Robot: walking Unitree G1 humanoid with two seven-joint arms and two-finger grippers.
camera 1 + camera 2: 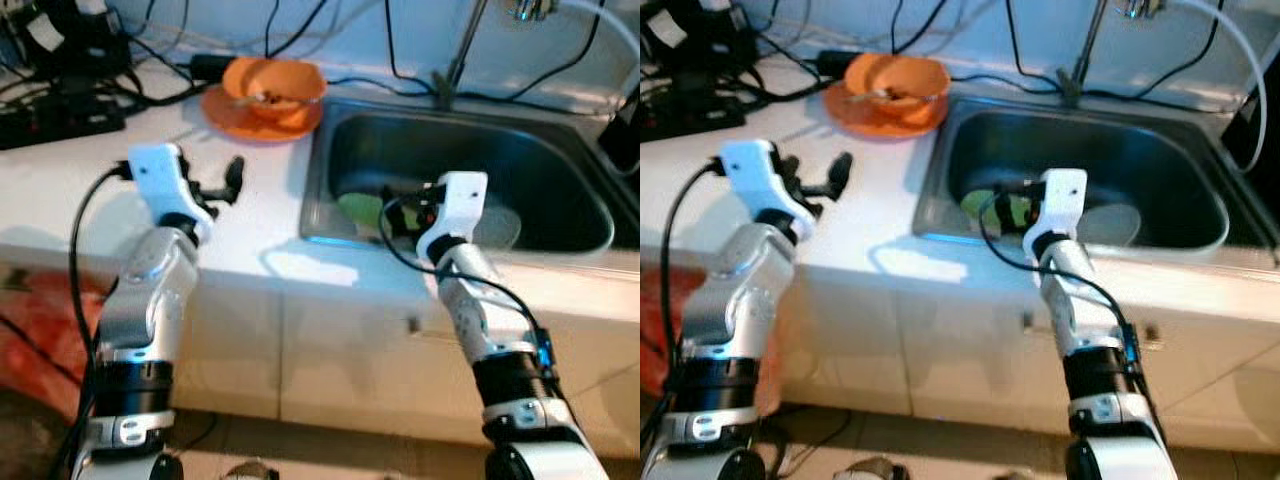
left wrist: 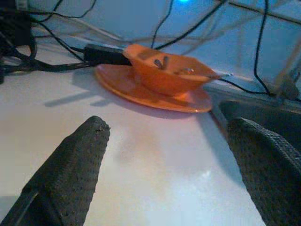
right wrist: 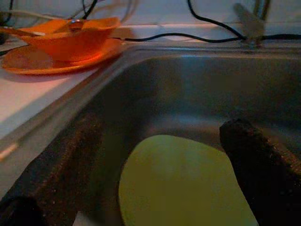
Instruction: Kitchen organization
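An orange bowl [image 1: 275, 85] with utensils in it sits on an orange plate [image 1: 230, 112] at the back of the white counter [image 1: 70, 200], just left of the steel sink [image 1: 560, 160]. My left gripper [image 1: 225, 185] hovers open over the counter in front of the bowl [image 2: 164, 75], with nothing between its fingers [image 2: 80, 155]. A green plate [image 1: 358, 210] lies in the front left of the sink, with a pale dish [image 1: 498, 226] beside it. My right gripper [image 1: 402, 208] hangs open just above the green plate [image 3: 183, 183], holding nothing.
Black cables and a power strip [image 1: 60, 115] crowd the back left of the counter. A faucet stem [image 1: 455, 60] rises behind the sink, with cables draped along the wall. White cabinet fronts [image 1: 340, 350] lie below; something red [image 1: 40, 330] sits low on the left.
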